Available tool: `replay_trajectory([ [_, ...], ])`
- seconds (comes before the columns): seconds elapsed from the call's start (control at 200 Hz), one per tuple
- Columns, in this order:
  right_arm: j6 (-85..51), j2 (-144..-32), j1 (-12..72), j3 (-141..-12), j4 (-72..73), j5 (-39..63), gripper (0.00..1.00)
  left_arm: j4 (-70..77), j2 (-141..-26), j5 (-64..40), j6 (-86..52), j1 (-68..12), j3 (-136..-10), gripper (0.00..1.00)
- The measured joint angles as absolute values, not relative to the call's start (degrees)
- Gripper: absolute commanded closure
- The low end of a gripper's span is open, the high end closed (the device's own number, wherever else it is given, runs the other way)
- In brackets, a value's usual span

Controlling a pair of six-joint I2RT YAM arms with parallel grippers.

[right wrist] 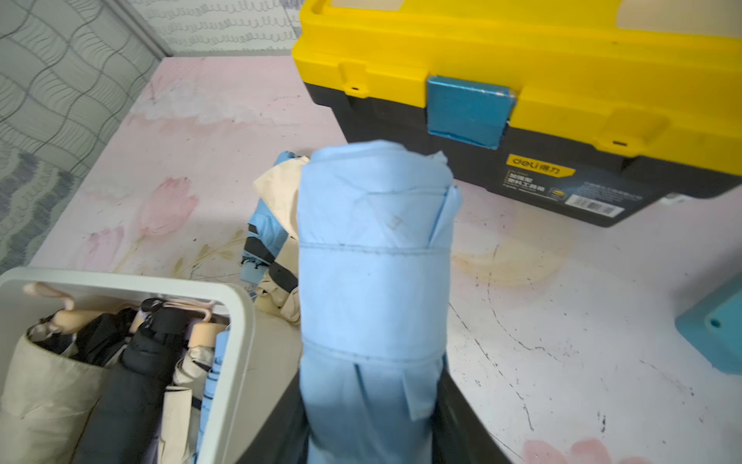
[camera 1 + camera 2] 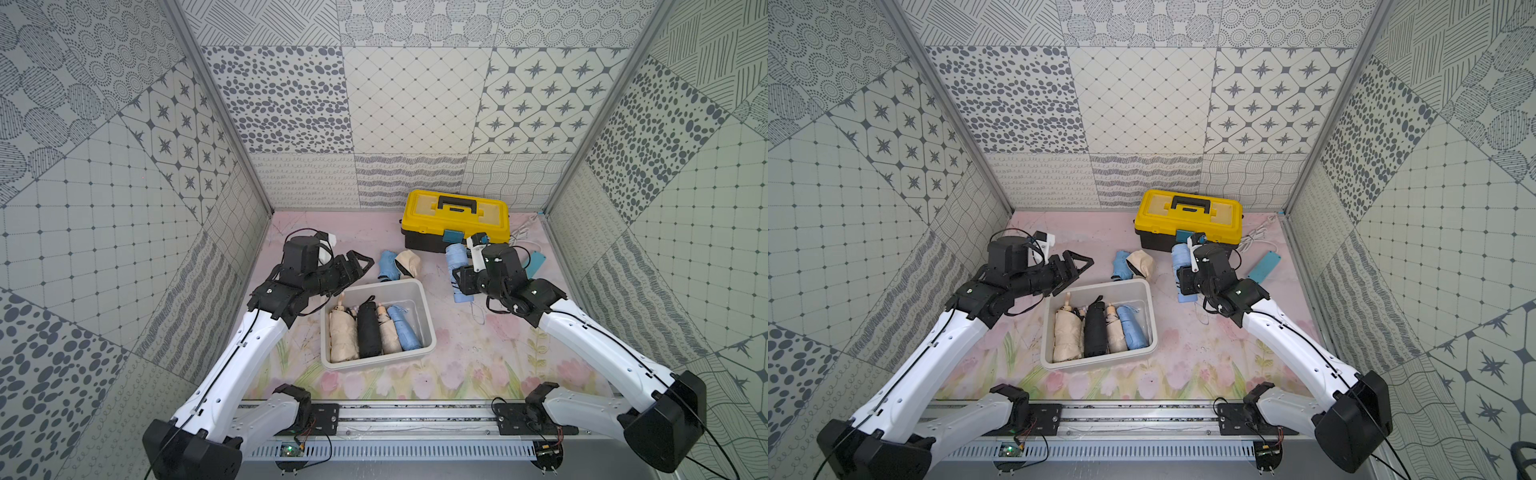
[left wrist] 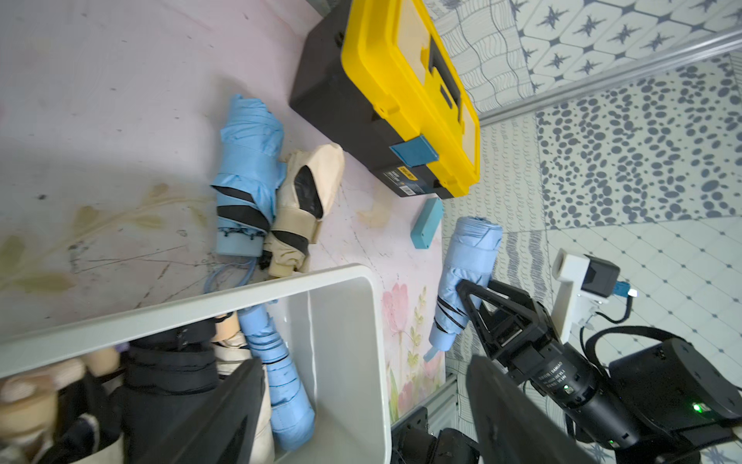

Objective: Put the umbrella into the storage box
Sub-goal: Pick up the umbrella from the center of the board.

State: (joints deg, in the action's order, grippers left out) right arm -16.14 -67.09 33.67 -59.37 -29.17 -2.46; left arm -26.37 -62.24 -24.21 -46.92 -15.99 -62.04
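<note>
Clamped between the right fingers [image 1: 457, 426]: a folded light-blue umbrella [image 2: 456, 258], gripped around its lower half, top end toward the yellow-lidded toolbox [image 2: 455, 212]. Right of centre in both top views, just right of the storage box [image 2: 415, 311] and not over it, just below the toolbox front. In the right wrist view, filling the middle of the frame, rising from between the dark fingers at the bottom edge. Unclear whether its lower end touches the tabletop [image 2: 478, 361].

Left fingers [image 3: 225, 413] spread wide, with nothing between them. Poised at the upper left corner of the storage box in both top views, pointing toward the right of the frame. In the left wrist view, box rim and contents visible through the gap.

White storage box at centre frame in the top views, flat on the flowered tabletop. Inside, packed side by side from the left wall: a beige umbrella [image 2: 343, 340], a black umbrella [image 2: 369, 332], a second beige umbrella [image 2: 390, 337], a blue umbrella [image 2: 404, 328]. Bare floor along the right wall.

Just above the box in the frame, lying on the tabletop and touching each other: a loose blue umbrella [image 2: 387, 264] and a loose beige umbrella [image 2: 408, 262]. Farther right, beyond the right wrist, a teal block [image 2: 1264, 266] near the right wall.
</note>
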Motion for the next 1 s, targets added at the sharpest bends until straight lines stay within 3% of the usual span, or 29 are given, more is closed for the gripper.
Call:
replay_trajectory([
  [0.14, -9.23, -67.40, 37.74, -64.29, -31.40, 2.68, 0.82, -22.59, -64.69, -26.94, -48.23, -19.11, -63.83, 0.01],
  [0.485, -0.05, -73.91, 45.78, -73.12, -34.11, 12.47, 0.83, -15.92, -67.85, -34.76, -50.17, -20.95, -64.66, 0.01],
  [0.54, 0.62, -74.89, 46.35, -74.02, -34.70, 13.63, 0.83, -15.03, -68.31, -36.18, -50.61, -20.97, -64.62, 0.06],
  [0.65, 1.13, -76.27, 46.81, -75.70, -35.59, 15.57, 0.83, -13.17, -69.25, -38.81, -50.98, -20.95, -64.60, 0.24],
  [0.86, 1.02, -76.53, 46.81, -77.10, -36.16, 18.09, 0.84, -10.70, -70.94, -44.45, -51.40, -20.95, -64.58, 0.24],
  [1.001, 0.86, -76.75, 46.78, -77.19, -36.45, 18.87, 0.84, -10.57, -71.35, -46.72, -51.18, -20.88, -64.66, 0.31],
])
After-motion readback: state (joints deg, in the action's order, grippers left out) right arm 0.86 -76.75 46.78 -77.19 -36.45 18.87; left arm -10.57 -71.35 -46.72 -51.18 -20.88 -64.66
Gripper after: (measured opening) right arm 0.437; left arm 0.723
